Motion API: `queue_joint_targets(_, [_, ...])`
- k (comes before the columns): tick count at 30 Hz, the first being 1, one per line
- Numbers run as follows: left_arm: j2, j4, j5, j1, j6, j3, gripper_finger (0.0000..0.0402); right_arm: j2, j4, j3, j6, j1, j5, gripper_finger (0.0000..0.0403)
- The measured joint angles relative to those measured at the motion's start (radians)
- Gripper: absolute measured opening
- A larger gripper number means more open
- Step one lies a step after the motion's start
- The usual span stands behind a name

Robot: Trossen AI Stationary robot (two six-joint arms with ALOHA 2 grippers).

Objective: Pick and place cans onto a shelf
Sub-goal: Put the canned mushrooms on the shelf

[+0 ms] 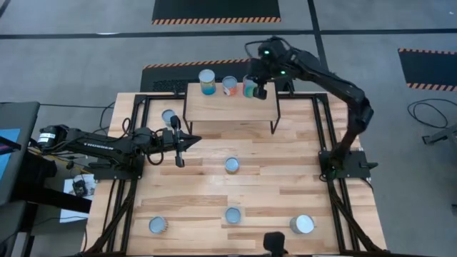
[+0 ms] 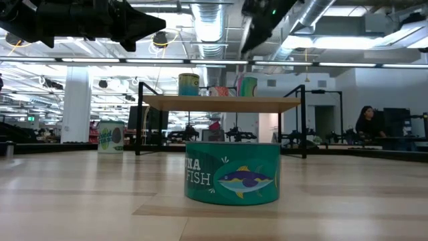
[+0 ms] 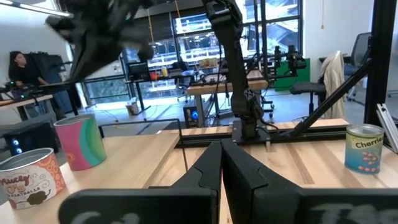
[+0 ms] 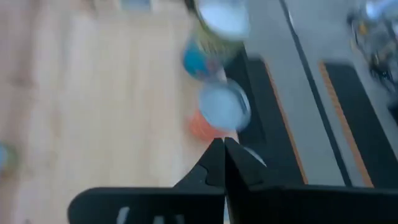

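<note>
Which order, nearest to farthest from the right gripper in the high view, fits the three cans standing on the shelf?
Right gripper, at the shelf's right end:
1. Green can, right end.
2. Orange can, middle.
3. Teal can, left end.

8 cans (image 1: pixel 232 165): 3 on 1 shelf (image 1: pixel 232 106), 5 on table.

- The right wrist view is motion-blurred; the labels of two cans (image 4: pixel 219 107) are unreadable.
- The right pincer (image 1: pixel 260 91) covers part of the third can (image 1: pixel 250 87) on the shelf (image 1: pixel 232 106).
- The low view's teal can (image 2: pixel 232 172) hides part of its lettering.
</note>
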Motion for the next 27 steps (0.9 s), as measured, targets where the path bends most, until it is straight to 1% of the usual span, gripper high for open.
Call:
queue_joint_targets(2, [0.000,0.000,0.000,0.000,0.000,0.000,0.0002,-0.060,0.079,-0.066,0.031,0.001,-0.067,0.0012])
queue_joint_targets(4, [0.000,0.000,0.000,0.000,0.000,0.000,0.0002,-0.128,0.169,-0.175,0.052,0.008,-0.095,0.0011])
queue_joint_targets(7, [0.000,0.000,0.000,0.000,0.000,0.000,0.0002,-0.239,0.336,-0.377,0.074,0.030,-0.096,0.0005])
queue_joint_targets(11, [0.000,0.000,0.000,0.000,0.000,0.000,0.0002,-0.394,0.603,-0.654,0.137,0.071,-0.096,0.0008])
queue_joint_targets(16, [0.000,0.000,0.000,0.000,0.000,0.000,0.0002,-0.550,0.922,-0.945,0.224,0.143,-0.090,0.0004])
queue_joint_targets(19, [0.000,0.000,0.000,0.000,0.000,0.000,0.0002,-0.625,1.096,-1.079,0.273,0.201,-0.089,0.0005])
queue_joint_targets(22, [0.001,0.000,0.000,0.000,0.000,0.000,0.0002,-0.676,1.231,-1.180,0.304,0.269,-0.082,0.0009])
queue_joint_targets(24, [0.003,-0.001,0.000,0.000,0.000,0.000,0.0002,-0.700,1.283,-1.228,0.304,0.321,-0.038,0.0008])
queue_joint_targets(27, [0.003,-0.002,0.000,0.000,0.000,0.000,0.0002,-0.721,1.310,-1.277,0.289,0.406,0.056,0.0005])
